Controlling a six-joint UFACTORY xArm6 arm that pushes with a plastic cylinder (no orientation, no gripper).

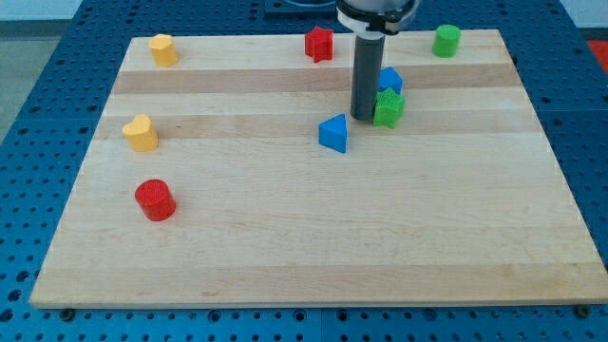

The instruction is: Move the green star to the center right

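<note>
The green star (389, 107) lies on the wooden board a little right of centre, in the upper half. My tip (363, 117) stands right at the star's left side, touching or nearly touching it. A blue block (390, 80) sits just above the star, partly behind the rod. A blue triangle (333, 132) lies just to the lower left of my tip.
A red star-like block (319, 43) sits at the top middle. A green cylinder (446, 40) is at the top right. Yellow blocks sit at the top left (163, 49) and at the left (141, 133). A red cylinder (155, 199) is at the lower left.
</note>
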